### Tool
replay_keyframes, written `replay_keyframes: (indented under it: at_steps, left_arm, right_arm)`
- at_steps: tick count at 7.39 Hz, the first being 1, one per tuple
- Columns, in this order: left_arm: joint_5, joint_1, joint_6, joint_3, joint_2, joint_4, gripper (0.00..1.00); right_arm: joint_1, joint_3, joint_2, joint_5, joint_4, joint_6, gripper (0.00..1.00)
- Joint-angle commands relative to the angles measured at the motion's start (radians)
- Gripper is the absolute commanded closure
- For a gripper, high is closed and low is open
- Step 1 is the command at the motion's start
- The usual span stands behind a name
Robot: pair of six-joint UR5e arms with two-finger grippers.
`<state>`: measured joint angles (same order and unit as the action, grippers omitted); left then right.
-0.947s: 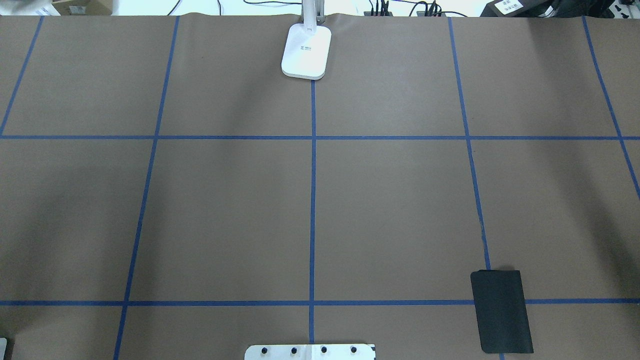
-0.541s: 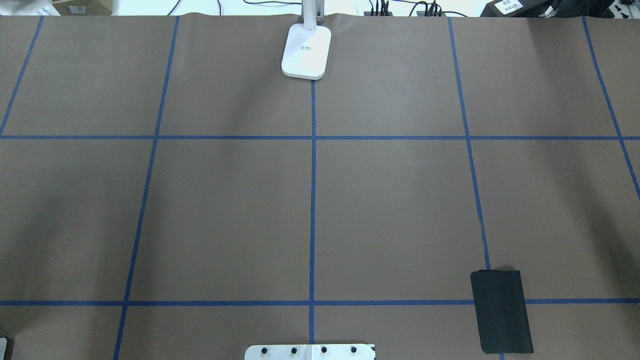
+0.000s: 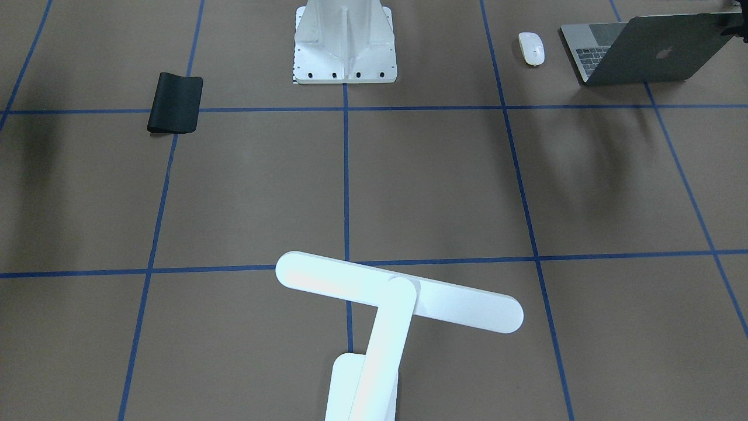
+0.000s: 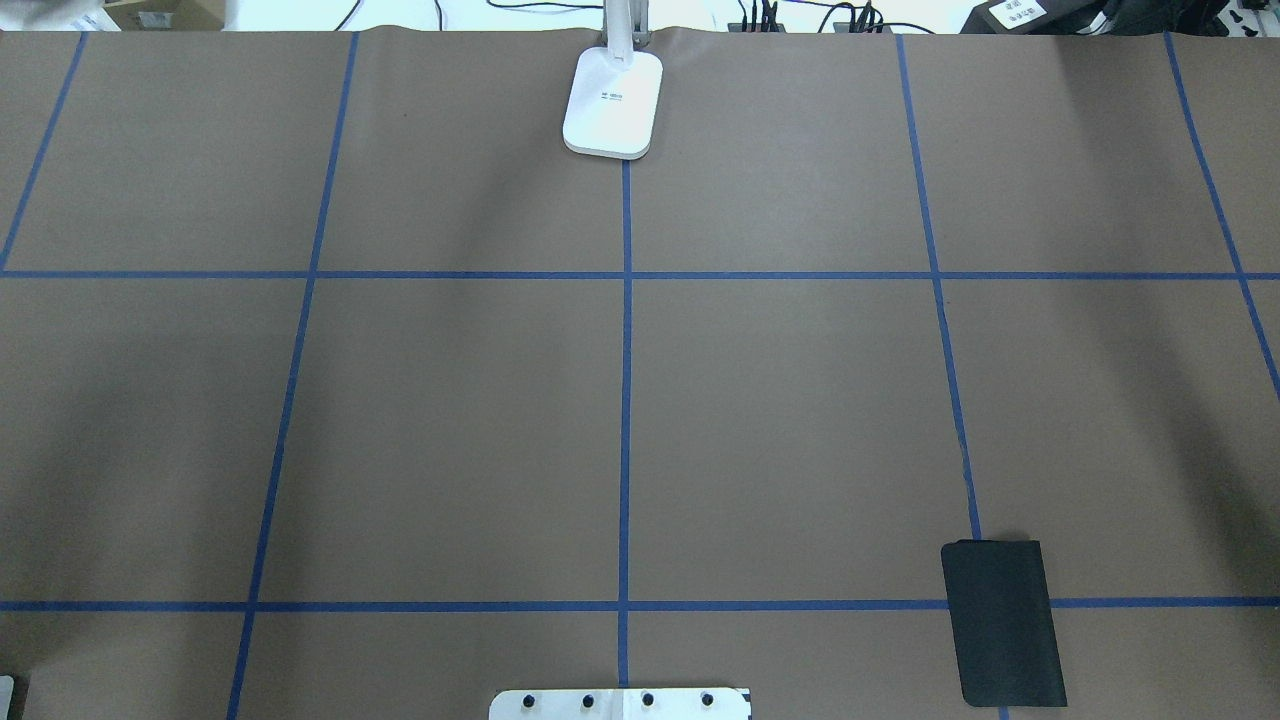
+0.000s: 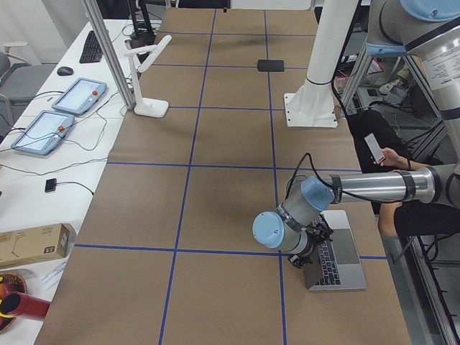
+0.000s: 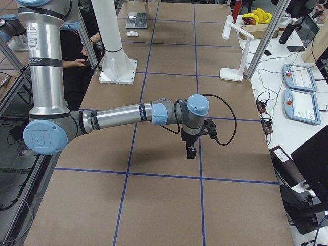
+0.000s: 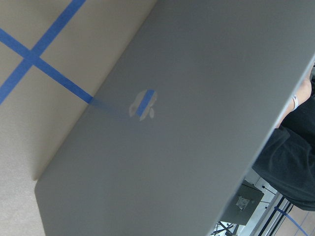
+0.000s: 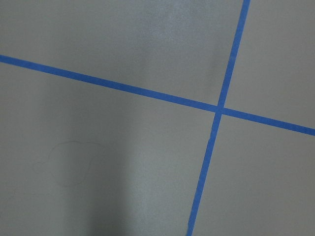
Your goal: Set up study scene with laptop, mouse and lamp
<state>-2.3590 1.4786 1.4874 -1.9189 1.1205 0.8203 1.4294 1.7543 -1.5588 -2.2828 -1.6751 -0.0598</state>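
One arm is near: my left gripper [image 5: 310,253] beside the laptop [image 5: 341,262], right gripper [image 6: 190,151] well apart (both open).

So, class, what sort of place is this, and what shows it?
Most likely a robotics lab: a robot arm reaches over a table gridded with blue tape, and touchscreen control pendants lie on a side bench.

Robot lab: blue-tape grid table [image 4: 450,430] w/ arm pedestal [image 3: 345,41], teach pendants [image 6: 301,78] alongside.
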Motion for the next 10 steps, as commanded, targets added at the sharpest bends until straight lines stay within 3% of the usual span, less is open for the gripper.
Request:
replay_keyframes:
  at_steps: [1, 6, 10]
  left_arm:
    - [0.000, 0.000, -0.003, 0.032, 0.036, 0.019, 0.01]
    - [0.000, 0.014, -0.001, 0.037, 0.070, 0.019, 0.18]
    - [0.001, 0.012, -0.003, 0.038, 0.094, 0.017, 0.50]
  right_arm:
    - [-0.003, -0.001, 0.000, -0.001, 0.000, 0.000, 0.00]
    - [-0.006, 0.002, 0.000, -0.001, 0.000, 0.002, 0.00]
    - [-0.007, 0.001, 0.000, -0.001, 0.000, 0.002, 0.00]
